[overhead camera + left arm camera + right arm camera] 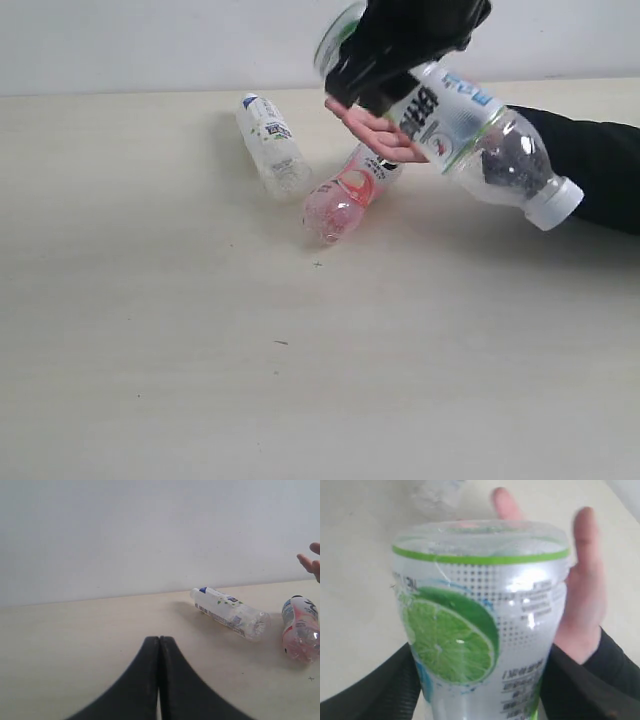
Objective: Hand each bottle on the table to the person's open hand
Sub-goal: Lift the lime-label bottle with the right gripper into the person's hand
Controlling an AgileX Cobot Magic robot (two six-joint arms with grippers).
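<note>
Lime-label bottle [470, 130] hangs in the air above the tabletop [150, 350], held around its labelled body by the right claw [385, 75], whose fingers stand wide apart on either side of it. It is clear plastic with a thin green band, a printed lime slice and a white cap [555, 205]. In the exterior view its long axis slants, with the cap pointing down and to the right and the other end up under the claw. The person's open hand [385, 135] lies palm up just below and behind it. The blue-capped bottle [270, 145] and the pink bottle [345, 195] lie on their sides nearby. The left claw [159, 680] is closed, fingers together, holding nothing.
</note>
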